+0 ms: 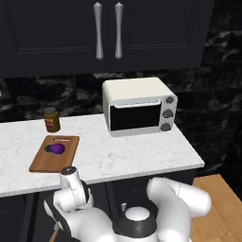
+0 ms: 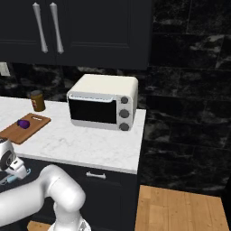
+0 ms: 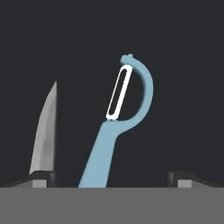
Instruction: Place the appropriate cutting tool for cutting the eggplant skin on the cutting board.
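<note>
Peeler (image 3: 114, 144) between spread claw (image 3: 111, 178) tips, ungripped; knife (image 3: 45, 138) beside; eggplant (image 1: 55, 149) on board (image 1: 42, 160).

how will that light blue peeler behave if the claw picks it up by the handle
The peeler looks stiff and probably light: slim handle, open looped head. Its flat, narrow handle may twist or slip between the claw fingertips. It lies flat, so rolling seems unlikely.

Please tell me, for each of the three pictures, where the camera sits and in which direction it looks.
Left base view: behind the arm on its left, facing the counter, cutting board and eggplant; the white arm shows below.
Right base view: behind on the right, facing the same counter, board and toaster oven; arm lower left.
Hand view: along the gripper, looking at the peeler and knife.
</note>
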